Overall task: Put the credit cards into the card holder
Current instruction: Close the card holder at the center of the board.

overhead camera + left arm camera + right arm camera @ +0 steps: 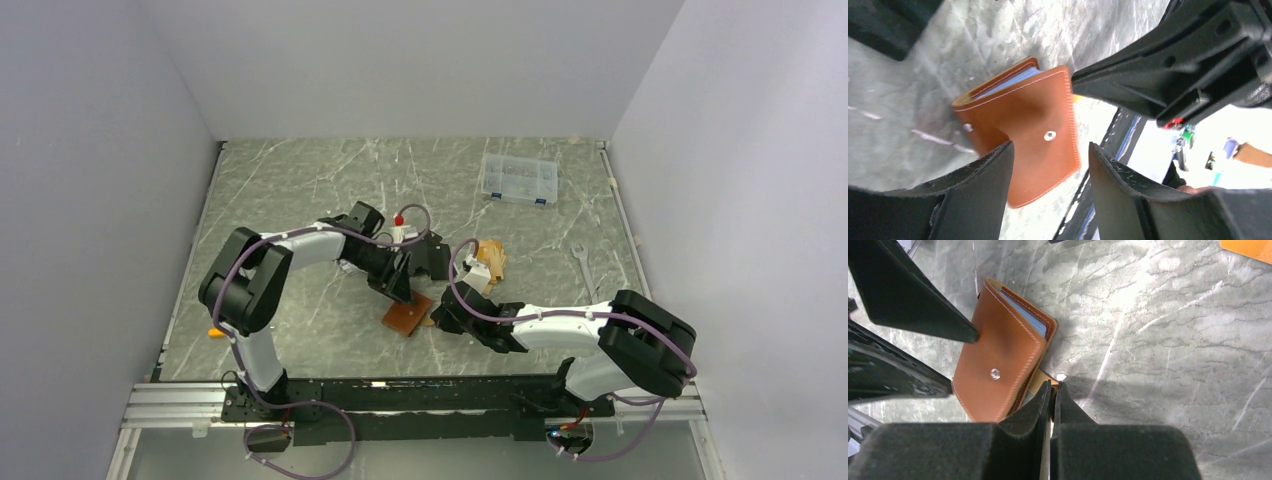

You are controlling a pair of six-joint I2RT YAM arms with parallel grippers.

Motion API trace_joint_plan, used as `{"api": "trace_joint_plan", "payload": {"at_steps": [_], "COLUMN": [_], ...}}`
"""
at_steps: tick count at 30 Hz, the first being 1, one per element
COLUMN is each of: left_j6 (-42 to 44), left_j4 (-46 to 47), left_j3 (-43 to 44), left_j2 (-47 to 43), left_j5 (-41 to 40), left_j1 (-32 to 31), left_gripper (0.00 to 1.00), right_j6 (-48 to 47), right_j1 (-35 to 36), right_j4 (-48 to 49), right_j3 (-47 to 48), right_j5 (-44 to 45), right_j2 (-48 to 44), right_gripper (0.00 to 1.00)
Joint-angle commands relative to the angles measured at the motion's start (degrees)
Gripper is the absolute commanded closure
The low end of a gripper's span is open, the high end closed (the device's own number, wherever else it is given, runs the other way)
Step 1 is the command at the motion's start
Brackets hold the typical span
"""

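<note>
The small tan-brown leather folding card holder (408, 318) lies folded on the grey marbled tabletop (300, 190), in the middle of the overhead view between the two arms. Its snap stud faces up, and a pale blue edge shows between its leaves along the open side.

The left claw (1050, 147) hangs just above the holder with its two black fingers (978, 190) apart. In the left wrist view the holder fills the gap between them. I cannot tell whether either pad touches the leather.

The right claw (1052, 387) has its fingers pressed together. Their tips sit at the holder's lower right edge in the right wrist view, where a narrow tan strip pokes out from under the cover. Whether the tips pinch that strip is hidden by the fingers themselves.

In the same view one finger of the left claw comes in from the upper left, and its tip meets the holder's far edge.

A loose pile of orange-gold plastic cards (490, 258) lies on the tabletop just right of centre in the overhead view, near the right claw's wrist and apart from the holder. The corner of one orange card (1248, 246) shows at the upper right of the right wrist view.

Farther back, towards the upper right, stands a clear plastic compartment box (518, 180). A small metal spanner (583, 266) lies by the right edge.
</note>
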Motion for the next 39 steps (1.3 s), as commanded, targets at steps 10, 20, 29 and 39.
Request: {"api": "trace_joint_plan", "payload": {"at_steps": [10,20,29,39], "left_j6": [30.2,37.4,43.4,41.7], "left_j4": [-8.7,-1.6,1.4,3.3], "left_j3": [-0.5,-5.3,-5.8,-4.2], "left_j2": [-8.5,-14.6,-13.9,-10.8], "left_j5": [0.6,-13.4,-26.5,-31.3], "left_j1": [2.6,-5.8,-12.7,-21.5], "left_gripper": [0.41,0.50,0.55,0.57], "right_j6": [-2.6,-3.6,-6.8,-6.7], "right_j1": [-0.5,-2.8,-9.3,-11.6], "right_j4": [-5.6,-6.3,-9.1,-12.0], "right_j3": [4.4,4.3,3.7,-0.3], "right_j5": [-2.8,-4.2,-7.7,-8.4], "right_j2": [3.0,2.2,-0.1,-5.9], "right_gripper": [1.00,1.00,1.00,1.00]}}
